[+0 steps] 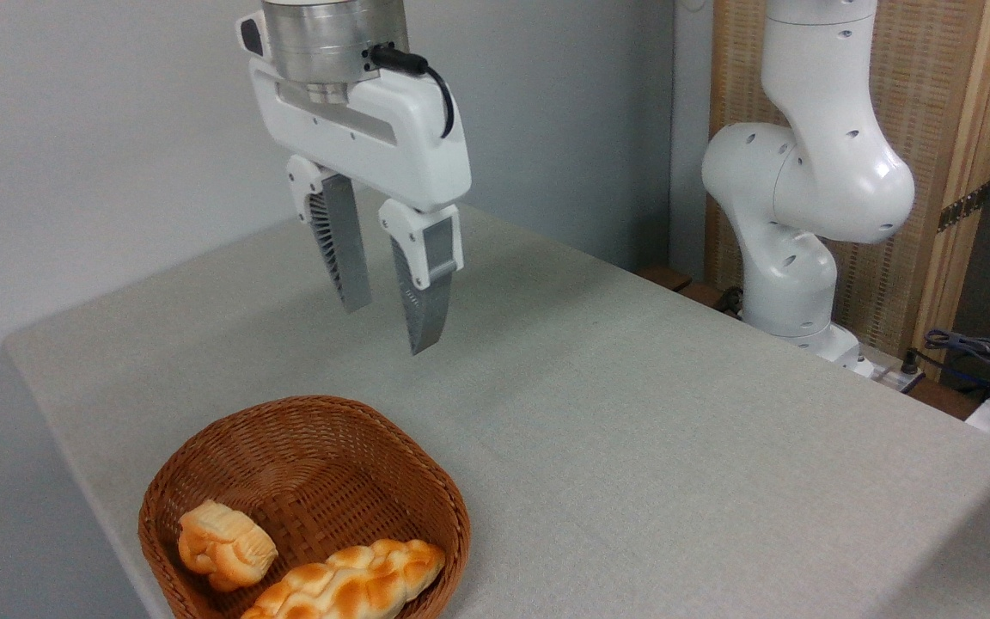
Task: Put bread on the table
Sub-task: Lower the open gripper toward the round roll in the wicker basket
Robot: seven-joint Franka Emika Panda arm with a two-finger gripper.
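A: Brown woven wicker is what the round basket (306,447) is made of, and it is found below the gripper (385,322) and toward the camera from it. Is anything held?

B: Nothing is held. The gripper's two grey ribbed fingers (340,249) are parted by a wide gap, with only air seen between them, and they are pointed down over the large flat table covered in light grey-beige cloth (675,413).

A: And where is the bread to be found?

B: The small roundish knotted bun with a golden-orange crust (226,545) is lying inside the basket, well below the gripper and a little to its left, against the near-left wall. Just to the bun's right, a longer braided golden loaf (349,586) is resting along the basket's front, close to it; contact between them cannot be made out.

A: Why is the gripper carried so high?

B: It is judged that height is kept so the basket rim can be cleared before a descent is made. The fingers are presumably left apart so that the bun can be straddled.

A: How much has been done?

B: The bun is not yet lifted. Bare cloth to the gripper's right could be used for the placing.
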